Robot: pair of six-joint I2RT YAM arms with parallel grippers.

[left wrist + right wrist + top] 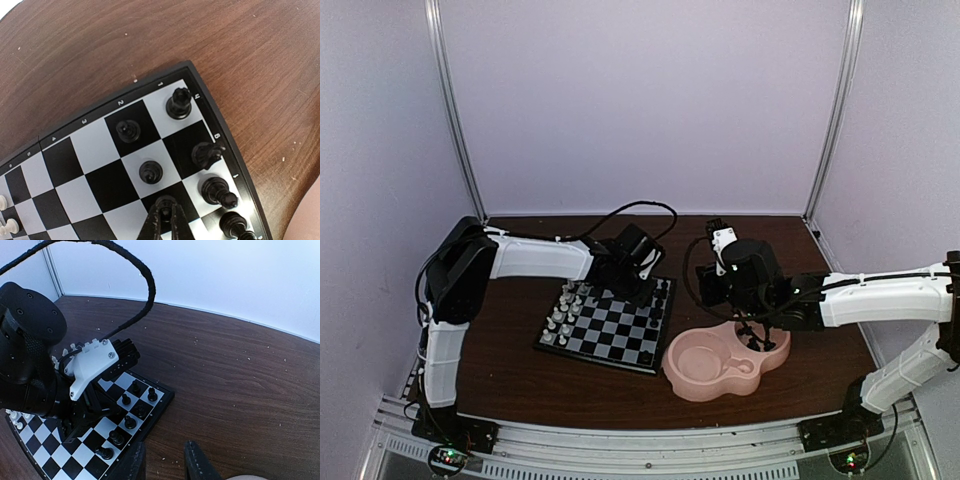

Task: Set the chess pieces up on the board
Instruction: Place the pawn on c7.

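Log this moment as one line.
left gripper shut on black piece at board | right gripper open, empty, over pink dish

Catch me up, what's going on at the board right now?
The left gripper is down over the far corner of the board. Its fingers seem closed on a black pawn, in line with two standing pawns. Other black pieces fill the edge row beside them, and white pieces stand along the opposite side. The right gripper hangs open and empty above the pink dish.
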